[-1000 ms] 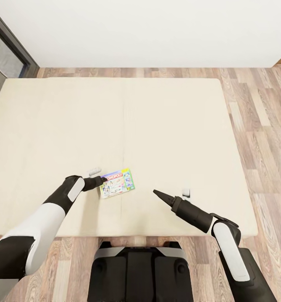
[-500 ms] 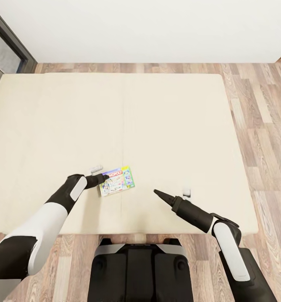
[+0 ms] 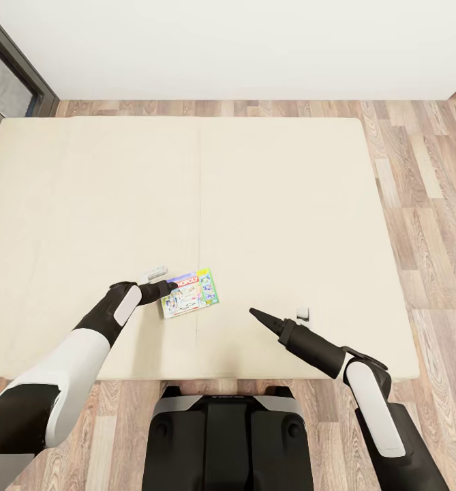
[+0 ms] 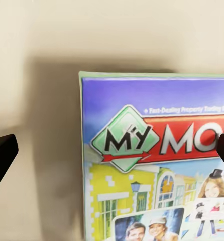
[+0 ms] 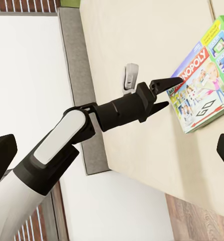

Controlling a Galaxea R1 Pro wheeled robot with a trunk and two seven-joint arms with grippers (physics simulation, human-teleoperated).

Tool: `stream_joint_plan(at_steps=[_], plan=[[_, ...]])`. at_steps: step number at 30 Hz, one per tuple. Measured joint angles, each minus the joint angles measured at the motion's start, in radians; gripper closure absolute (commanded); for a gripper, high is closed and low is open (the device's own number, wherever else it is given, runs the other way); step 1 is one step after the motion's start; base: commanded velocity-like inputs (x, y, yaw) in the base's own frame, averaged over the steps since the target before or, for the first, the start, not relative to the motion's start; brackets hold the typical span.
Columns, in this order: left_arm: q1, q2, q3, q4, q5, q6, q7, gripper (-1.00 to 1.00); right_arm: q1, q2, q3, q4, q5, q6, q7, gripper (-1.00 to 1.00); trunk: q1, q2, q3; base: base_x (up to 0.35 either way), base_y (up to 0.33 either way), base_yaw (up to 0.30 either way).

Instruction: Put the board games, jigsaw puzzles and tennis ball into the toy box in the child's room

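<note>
The bed (image 3: 255,204) has a plain beige mattress and a grey frame. Near its front edge lies a green-edged game box (image 3: 191,293) with a white cover of colourful pictures, a purple top band and a red title strip. Both arms are black and white. The floor (image 3: 425,204) is brown wood plank.

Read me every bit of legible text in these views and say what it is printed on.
"MY MON", cut off by the frame edge: board game cover, left wrist view.
"NOPOLY": same cover, right wrist view.
White subtitle above the red banner: "Fast-Dealing Property Trading", the rest cut off by the frame edge.
Small cover panels: too small.
</note>
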Motion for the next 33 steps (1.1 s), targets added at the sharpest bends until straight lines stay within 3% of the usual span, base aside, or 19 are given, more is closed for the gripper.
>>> stream_joint_plan(at_steps=[5, 10, 14, 17, 29, 33], plan=[[0.009, 0.000, -0.002, -0.010, -0.003, -0.012, -0.008, -1.00, 0.000, -0.002, -0.009, 0.003, 0.001, -0.009, -0.005, -1.00, 0.000, 0.000, 0.000, 0.000, 0.000, 0.000], [0.012, -0.001, -0.005, 0.000, 0.017, -0.035, -0.014, -1.00, 0.000, 0.005, -0.010, 0.003, 0.001, -0.009, -0.004, -1.00, 0.000, 0.000, 0.000, 0.000, 0.000, 0.000], [0.015, 0.004, -0.006, 0.012, 0.068, -0.051, -0.016, -1.00, 0.000, -0.009, -0.009, 0.003, 0.000, -0.010, -0.005, -1.00, 0.000, 0.000, 0.000, 0.000, 0.000, 0.000], [0.015, 0.004, -0.004, 0.014, 0.085, -0.053, -0.016, -1.00, 0.000, -0.011, -0.009, 0.003, 0.000, -0.010, -0.005, -1.00, 0.000, 0.000, 0.000, 0.000, 0.000, 0.000], [0.015, 0.002, -0.002, 0.018, 0.098, -0.054, -0.016, -1.00, 0.000, -0.011, -0.009, 0.003, 0.000, -0.010, -0.005, -1.00, 0.000, 0.000, 0.000, 0.000, -0.003, 0.000], [0.016, 0.002, -0.002, 0.013, 0.084, -0.054, -0.016, -1.00, 0.000, -0.011, -0.009, 0.003, 0.000, -0.010, -0.005, -1.00, 0.000, 0.000, 0.000, 0.000, -0.029, 0.000]])
